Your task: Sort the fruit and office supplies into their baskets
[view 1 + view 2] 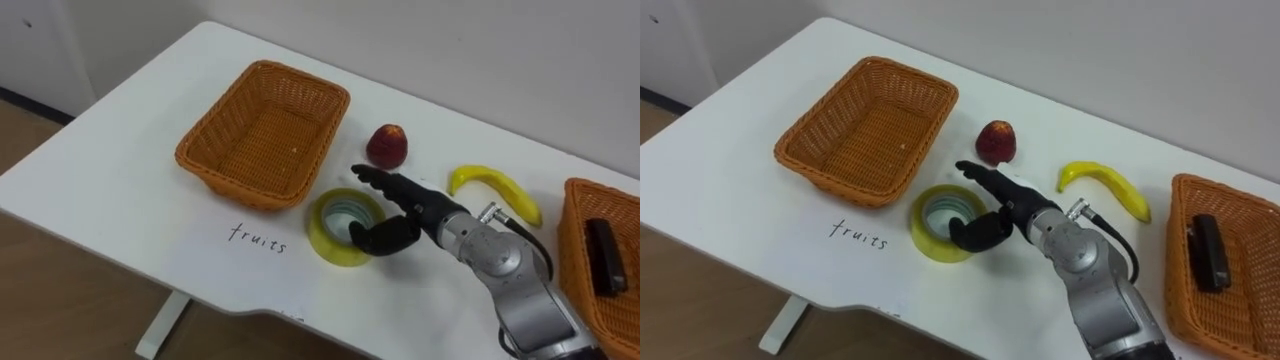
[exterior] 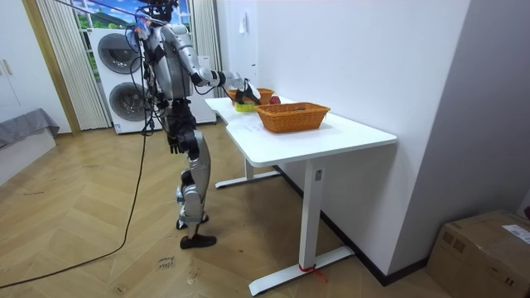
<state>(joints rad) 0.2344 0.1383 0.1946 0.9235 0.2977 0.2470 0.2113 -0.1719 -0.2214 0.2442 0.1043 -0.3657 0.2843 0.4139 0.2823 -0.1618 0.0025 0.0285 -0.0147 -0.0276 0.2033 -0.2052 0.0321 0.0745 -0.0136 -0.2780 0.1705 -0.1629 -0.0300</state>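
The robot stands at the far end of a white rectangular table [image 2: 348, 132], one arm over it. An orange woven wicker basket [image 2: 292, 116] sits at the robot's twelve o'clock, stacked white washing machines [image 2: 120, 74] at nine.

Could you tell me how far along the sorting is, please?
Done: one black item lies in the right basket. In hand: the right hand reaches over the yellow tape roll, not lifted. Left: the tape roll, red fruit and banana; the fruits basket is empty.
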